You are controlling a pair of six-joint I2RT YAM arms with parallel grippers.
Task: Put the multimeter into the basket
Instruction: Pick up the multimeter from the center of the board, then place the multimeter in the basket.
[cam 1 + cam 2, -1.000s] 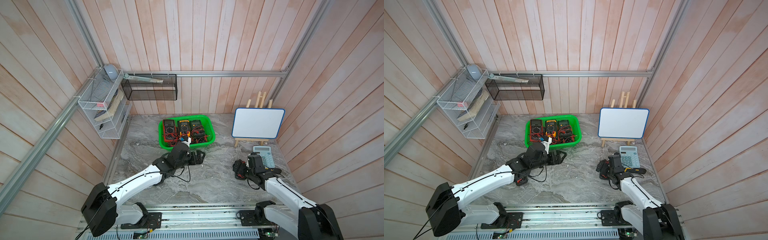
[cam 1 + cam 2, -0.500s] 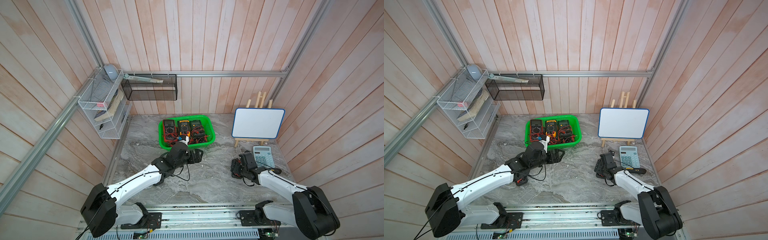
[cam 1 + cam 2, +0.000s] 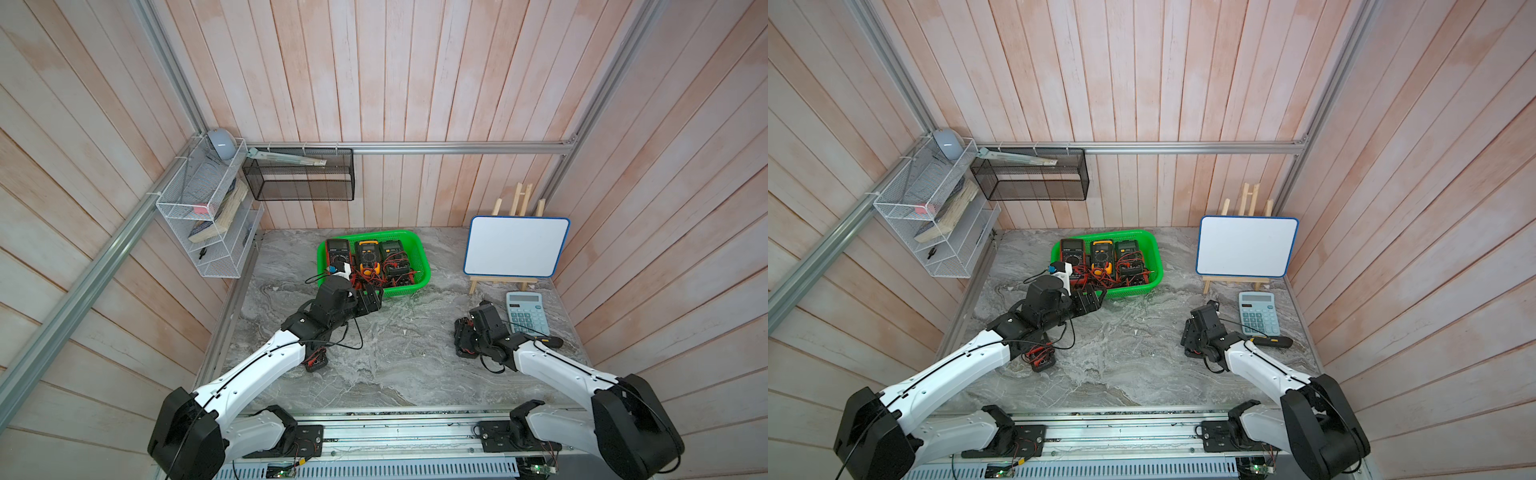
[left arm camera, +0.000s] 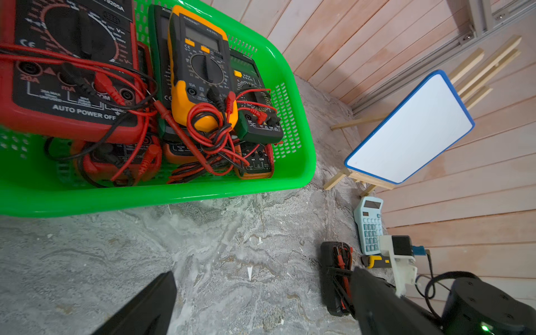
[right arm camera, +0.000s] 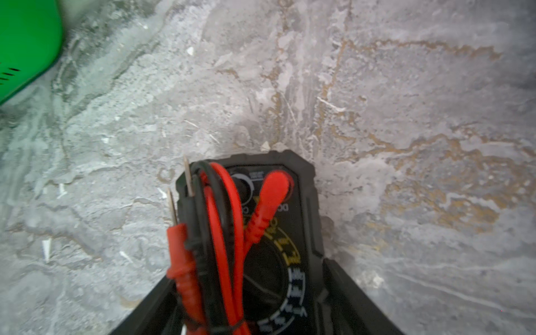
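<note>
The multimeter (image 5: 300, 188) sits between the two fingers of the right end effector (image 5: 249, 278). The fingers press on its long sides, so it is held. I cannot tell if it is off the bench (image 3: 399, 357) yet.

The long side of the multimeter points straight out from the fingers. Its red and black wires (image 5: 223, 232) lie bundled on top.

The basket (image 3: 405, 289) is well apart from it. The multimeter is out past the basket's front right corner, on the robot's side. So I think the right arm must carry it toward the back wall and to the left to drop it in.

The left end effector (image 3: 372, 297) is just beside the basket's front wall. Its fingers are spread wide and hold nothing. It is near the basket but far from the multimeter.

In both top views the right end effector hides the multimeter. Only the right wrist view shows the grip.

The left wrist view shows inside the basket. Other meters (image 4: 203, 66) are piled there with tangled wires. The top views do not show the pile so well.
</note>
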